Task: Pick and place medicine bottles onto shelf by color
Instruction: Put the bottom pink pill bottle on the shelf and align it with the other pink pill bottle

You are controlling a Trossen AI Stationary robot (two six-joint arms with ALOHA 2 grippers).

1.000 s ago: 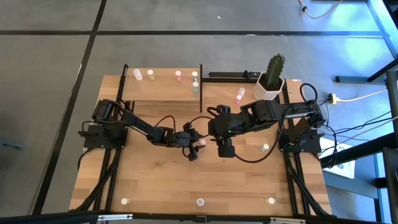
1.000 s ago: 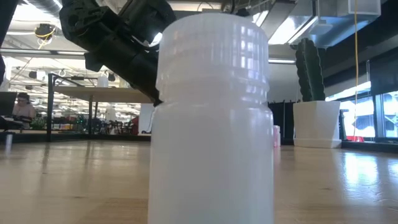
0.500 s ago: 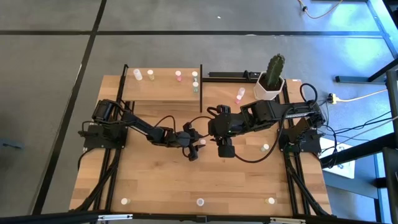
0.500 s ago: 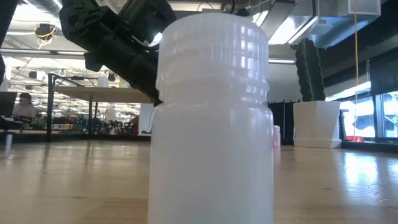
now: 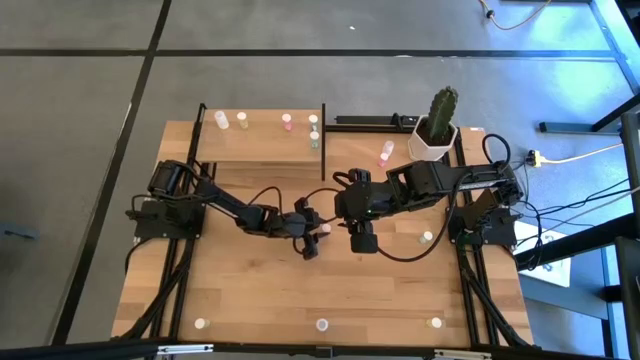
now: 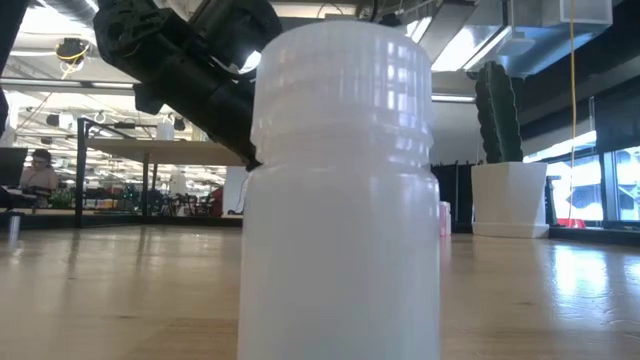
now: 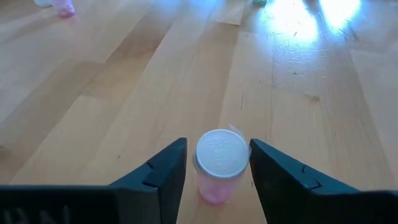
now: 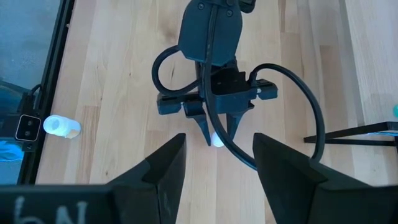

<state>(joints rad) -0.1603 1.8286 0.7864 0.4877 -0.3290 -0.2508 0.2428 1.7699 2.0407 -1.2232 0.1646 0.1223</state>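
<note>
Left wrist view showed the left gripper (image 7: 217, 163) spread around a pink bottle (image 7: 219, 163) at lower centre — next, squeeze; right gripper (image 8: 214, 163) open, waiting.

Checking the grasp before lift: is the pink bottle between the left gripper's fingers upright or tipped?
Upright: the pink bottle shows its round white cap above its body, standing on the tabletop inside the left gripper.

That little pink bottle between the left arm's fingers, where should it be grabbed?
Around its round sides just under the white cap, coming from above. The pink bottle stands upright on the table, and the left end effector already straddles it, fingers open either side.
</note>
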